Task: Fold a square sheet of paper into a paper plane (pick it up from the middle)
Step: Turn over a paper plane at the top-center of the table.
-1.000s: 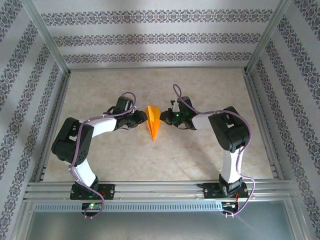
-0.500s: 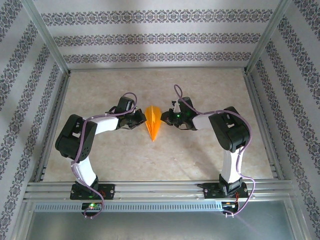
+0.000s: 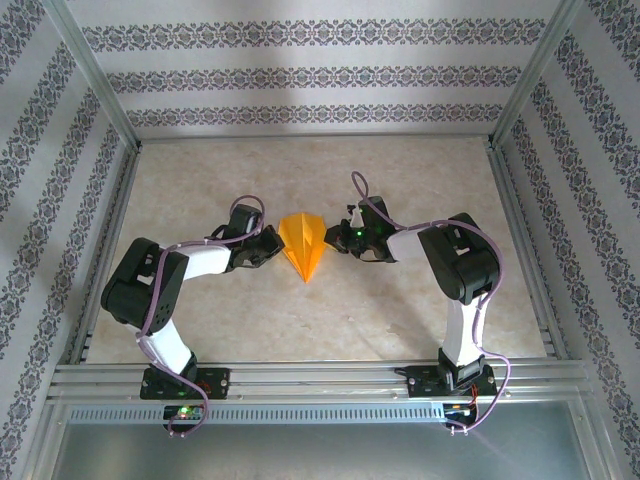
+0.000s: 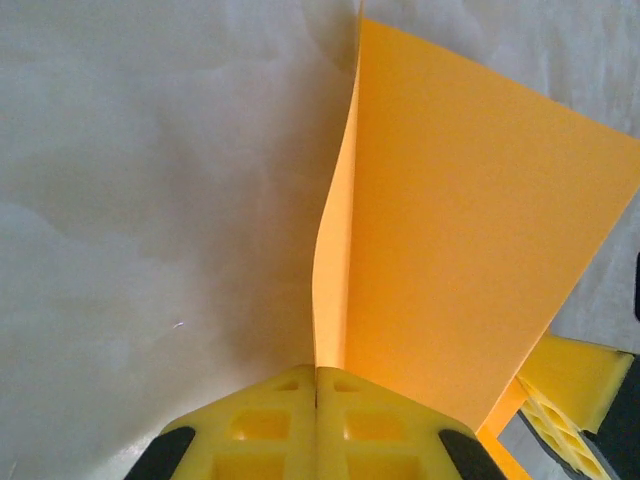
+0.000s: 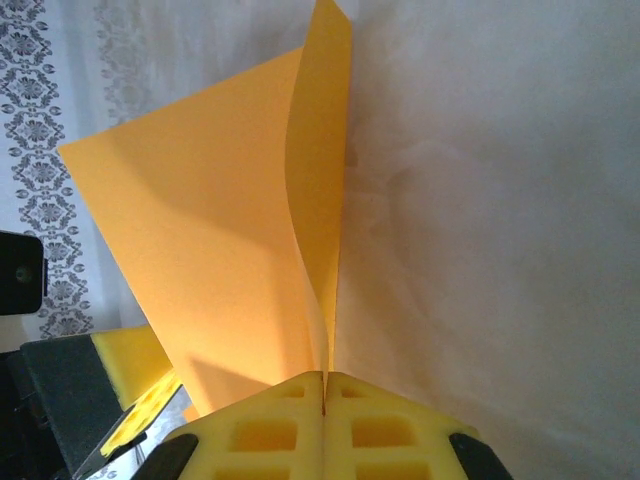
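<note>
Presently: one paper plane (image 3: 303, 246), bright orange, lying mid-table (image 3: 420, 180) directly between the two grippers, sharp tip toward the arm bases. Change noted: its outline is broader than a second ago, when it read as a narrow dart, and the left arm has drawn back leftward. Judged meaning: the wings are being spread, a finishing step, with the folding largely done. Left gripper (image 3: 273, 247): yellow pads (image 4: 260, 425) pressed together, clamped on the left wing's edge, the sheet rising from their seam. Right gripper (image 3: 335, 238): pads likewise closed tight, pinching the right wing's edge.
</note>
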You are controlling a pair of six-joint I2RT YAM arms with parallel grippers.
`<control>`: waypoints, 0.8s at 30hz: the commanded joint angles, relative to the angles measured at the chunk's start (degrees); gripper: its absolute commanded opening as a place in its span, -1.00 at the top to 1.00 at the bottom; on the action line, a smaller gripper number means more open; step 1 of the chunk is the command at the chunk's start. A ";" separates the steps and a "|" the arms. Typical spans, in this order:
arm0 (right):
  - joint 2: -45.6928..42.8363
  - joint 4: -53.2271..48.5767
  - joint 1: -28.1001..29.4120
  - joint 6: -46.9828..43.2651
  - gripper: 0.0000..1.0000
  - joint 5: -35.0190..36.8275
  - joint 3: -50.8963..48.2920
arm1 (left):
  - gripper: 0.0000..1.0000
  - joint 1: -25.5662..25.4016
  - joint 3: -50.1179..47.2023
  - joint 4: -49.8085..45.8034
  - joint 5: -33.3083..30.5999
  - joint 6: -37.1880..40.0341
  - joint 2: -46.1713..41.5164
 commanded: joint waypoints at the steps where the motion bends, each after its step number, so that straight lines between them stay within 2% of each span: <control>1: 1.33 1.14 -0.06 0.49 0.88 -0.12 -0.64 | 0.85 -0.67 -0.47 3.32 -1.59 -2.11 -0.75; 9: 1.42 0.85 0.03 0.30 0.85 -1.68 0.15 | 0.41 -0.91 3.15 -5.03 -0.59 2.91 -5.94; 12: 1.59 0.75 0.10 0.35 0.84 -1.97 0.52 | 0.26 -2.64 4.77 -10.41 -1.71 5.86 -7.99; 16: 1.86 0.67 0.12 0.22 0.84 -2.02 0.77 | 0.19 -5.85 6.51 -15.67 -3.32 7.96 -7.94; 24: 2.19 0.50 0.21 0.19 0.84 -1.93 0.85 | 0.20 -9.83 13.72 -21.23 -4.37 10.01 -1.46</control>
